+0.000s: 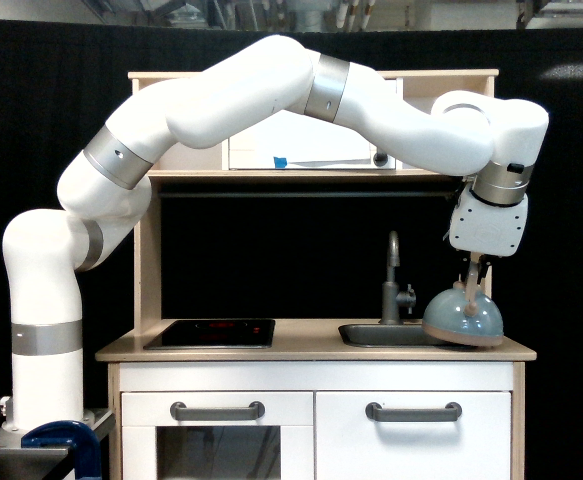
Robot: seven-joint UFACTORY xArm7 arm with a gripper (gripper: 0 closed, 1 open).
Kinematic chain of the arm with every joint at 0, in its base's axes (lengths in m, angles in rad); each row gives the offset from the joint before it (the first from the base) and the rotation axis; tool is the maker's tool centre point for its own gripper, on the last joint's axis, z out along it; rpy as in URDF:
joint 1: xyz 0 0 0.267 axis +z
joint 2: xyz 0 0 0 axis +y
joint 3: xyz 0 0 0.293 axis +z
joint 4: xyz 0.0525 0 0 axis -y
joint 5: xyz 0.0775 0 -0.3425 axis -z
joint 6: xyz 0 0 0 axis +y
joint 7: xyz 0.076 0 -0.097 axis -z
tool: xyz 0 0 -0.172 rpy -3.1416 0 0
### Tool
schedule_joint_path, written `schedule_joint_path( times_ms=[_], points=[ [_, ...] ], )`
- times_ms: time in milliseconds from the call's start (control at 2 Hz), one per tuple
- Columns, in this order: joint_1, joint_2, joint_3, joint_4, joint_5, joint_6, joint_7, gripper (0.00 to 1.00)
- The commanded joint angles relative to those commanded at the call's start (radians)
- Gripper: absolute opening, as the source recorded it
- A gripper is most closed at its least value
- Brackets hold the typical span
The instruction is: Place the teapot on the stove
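The blue-grey teapot (459,318) hangs tilted just above the counter's right end, by the sink's right edge, in the exterior view. My gripper (474,276) comes down from above and is shut on its tan arched handle. The stove (211,332), a flat black panel with faint red markings, lies flush in the wood counter at the exterior view's left, far from the teapot and with nothing on it.
A grey sink basin (379,335) with an upright faucet (395,282) sits between the stove and the teapot. A wooden shelf (301,172) spans above the counter (301,352), and the arm's long white links reach across in front of it.
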Motion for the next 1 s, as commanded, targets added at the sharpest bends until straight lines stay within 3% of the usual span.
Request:
schedule_joint_path(
  times_ms=[500, 1000],
  points=[
    [-0.108, -0.205, 0.026, -0.315, 0.041, -0.058, -0.105, 0.00],
    [-0.199, -0.570, 0.036, -0.772, 0.154, -0.093, -0.237, 0.00]
  ],
)
